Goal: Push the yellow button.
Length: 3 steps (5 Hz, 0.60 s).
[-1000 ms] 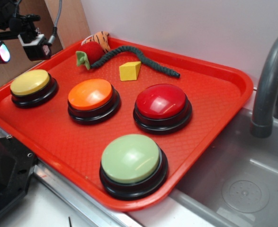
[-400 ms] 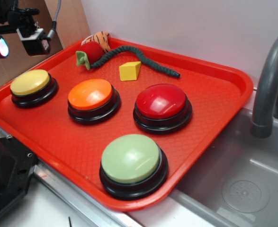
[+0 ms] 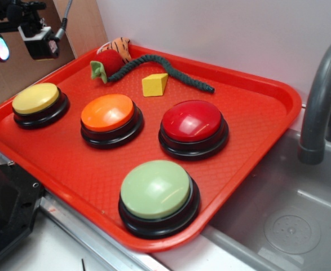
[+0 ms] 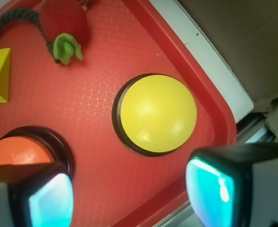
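The yellow button (image 3: pixel 35 98) (image 4: pixel 157 114), a pale yellow dome on a black base, sits at the left end of the red tray (image 3: pixel 255 96). My gripper (image 3: pixel 20 46) (image 4: pixel 131 194) hangs high above the tray's far left corner, well above the button and not touching it. In the wrist view its two glowing pads (image 4: pixel 210 189) stand wide apart with only tray surface between them, so it is open and holds nothing. The button lies just ahead of the fingertips in that view.
An orange button (image 3: pixel 107 112), a red button (image 3: pixel 192 121) and a green button (image 3: pixel 155 188) share the tray. At the back lie a yellow wedge block (image 3: pixel 155 84), a red plush toy (image 3: pixel 109 61) and a dark green rope (image 3: pixel 165 66). A grey faucet (image 3: pixel 320 96) and sink (image 3: pixel 278 220) stand at the right.
The gripper has risen and drifted slightly back and left, away from the tray surface. The buttons and toys have not moved.
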Available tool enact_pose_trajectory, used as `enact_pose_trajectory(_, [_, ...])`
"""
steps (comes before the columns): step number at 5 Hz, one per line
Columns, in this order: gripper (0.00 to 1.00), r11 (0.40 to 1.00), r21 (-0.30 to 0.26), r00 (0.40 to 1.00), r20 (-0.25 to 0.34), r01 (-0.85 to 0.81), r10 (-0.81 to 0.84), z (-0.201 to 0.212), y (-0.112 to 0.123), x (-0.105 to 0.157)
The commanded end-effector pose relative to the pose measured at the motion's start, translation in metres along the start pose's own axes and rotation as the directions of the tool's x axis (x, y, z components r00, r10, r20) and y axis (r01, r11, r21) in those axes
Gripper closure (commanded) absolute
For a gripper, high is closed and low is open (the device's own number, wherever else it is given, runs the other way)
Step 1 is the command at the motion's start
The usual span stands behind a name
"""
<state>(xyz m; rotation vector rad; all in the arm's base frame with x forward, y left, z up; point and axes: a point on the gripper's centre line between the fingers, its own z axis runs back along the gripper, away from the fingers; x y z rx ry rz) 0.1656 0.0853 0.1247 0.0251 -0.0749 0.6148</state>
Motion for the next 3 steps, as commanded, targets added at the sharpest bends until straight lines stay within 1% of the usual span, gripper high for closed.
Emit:
enact_pose_trajectory(1, [0.00,0.997,-0.007,0.997,0.037,0.075,-0.075,0.029,-0.003,0.003])
enact_pose_trajectory(2, [0.00,0.993,-0.025,0.992,0.042,0.118,-0.117,0.037,-0.009,0.002])
enact_pose_trajectory(3, [0.00,0.984,-0.052,0.981,0.098,0.171,-0.166,0.040,-0.008,0.000])
